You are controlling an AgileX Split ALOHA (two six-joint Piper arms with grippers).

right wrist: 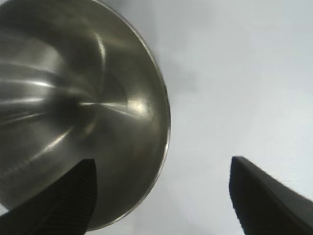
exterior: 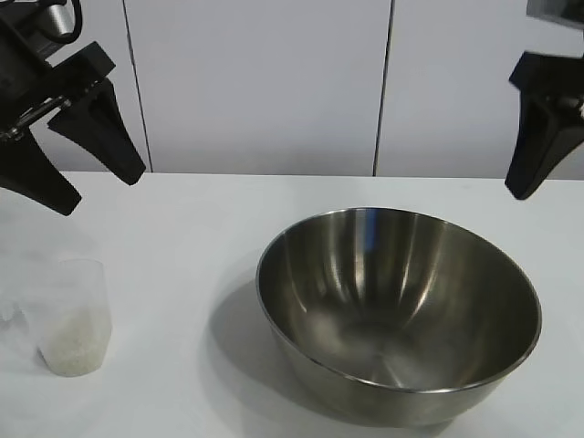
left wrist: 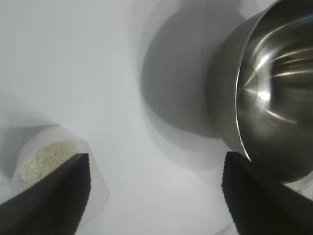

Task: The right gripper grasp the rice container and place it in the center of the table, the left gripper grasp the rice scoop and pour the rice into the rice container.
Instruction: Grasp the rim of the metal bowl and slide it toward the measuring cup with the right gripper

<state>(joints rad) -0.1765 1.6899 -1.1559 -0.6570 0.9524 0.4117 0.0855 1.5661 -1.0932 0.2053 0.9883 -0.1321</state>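
The rice container (exterior: 398, 310), a large shiny steel bowl, stands empty on the white table (exterior: 201, 237), right of centre. The rice scoop (exterior: 75, 318), a small clear plastic cup with white rice (exterior: 73, 345) in its bottom, stands at the front left. My left gripper (exterior: 99, 184) hangs open and empty in the air above and behind the scoop; its wrist view shows the scoop (left wrist: 58, 156) by one finger and the bowl (left wrist: 276, 88) off to the side. My right gripper (exterior: 534, 160) hangs open and empty above the bowl's far right; its wrist view shows the bowl (right wrist: 73, 107) beneath it.
A pale panelled wall (exterior: 265, 82) runs along the table's back edge. Bare tabletop lies between scoop and bowl (exterior: 182, 301).
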